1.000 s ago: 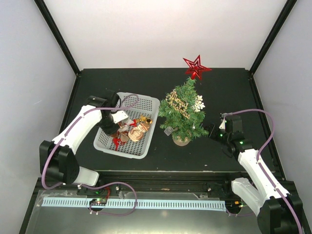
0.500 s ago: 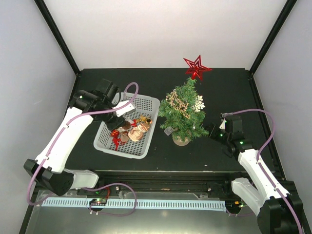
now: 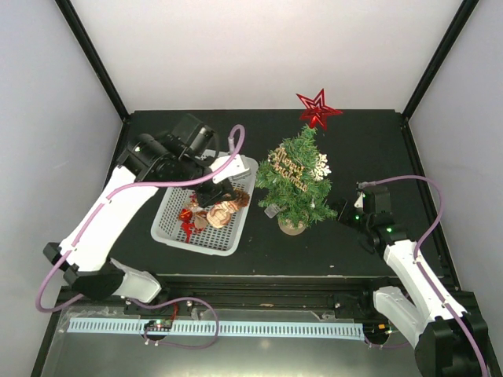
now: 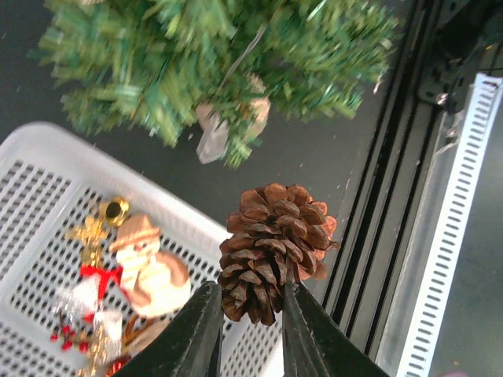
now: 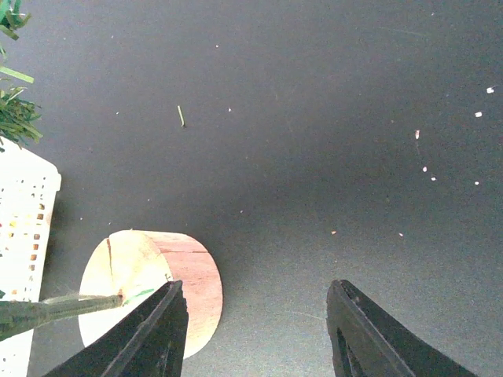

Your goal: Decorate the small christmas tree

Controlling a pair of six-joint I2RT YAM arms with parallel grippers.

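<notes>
The left pincer (image 4: 250, 297) is pinching a pine cone (image 4: 275, 247) over the basket (image 3: 174, 229) (loop possibly hidden), next needing a branch on the small christmas tree (image 3: 295, 184); the right pincer (image 5: 255, 310) is gaping, empty.

White mesh basket (image 3: 174, 225) on black table (image 3: 377, 141), snowman figure (image 4: 149, 271) and gold ornament (image 4: 91, 233) inside it, pine cone (image 4: 271, 251) above its rim

The bushy small christmas tree (image 3: 292, 184) is deep green; its round wooden base (image 5: 134, 275) is pale tan with a pinkish side. At the tree's 12 o'clock sits a glossy red star topper (image 3: 317, 109), with gold script lettering (image 3: 288, 167) and a white snowflake ornament (image 3: 320, 167) below. The scaly pine cone (image 4: 271, 251) is reddish brown. The perforated plastic basket (image 3: 212, 239) is white, patterned with small holes, against the matte black table top (image 3: 369, 141).
</notes>
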